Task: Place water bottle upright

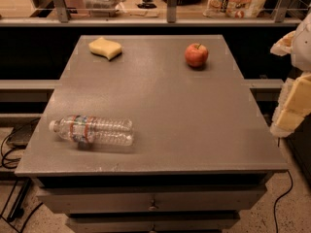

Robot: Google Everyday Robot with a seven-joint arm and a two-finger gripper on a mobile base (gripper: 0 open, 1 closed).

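The water bottle [92, 130] lies on its side near the front left of the grey table [160, 106]. It is clear and ribbed, with its white cap pointing left and a red, white and blue label band near the neck. My gripper [294, 103] shows as white and yellowish parts at the right edge of the view, beside the table's right side. It is far from the bottle and touches nothing on the table.
A yellow sponge [105, 47] lies at the back left of the table. A red apple [196, 55] stands at the back right. A railing and shelf with bags run behind the table. Drawers sit below the front edge, and cables lie on the floor at left.
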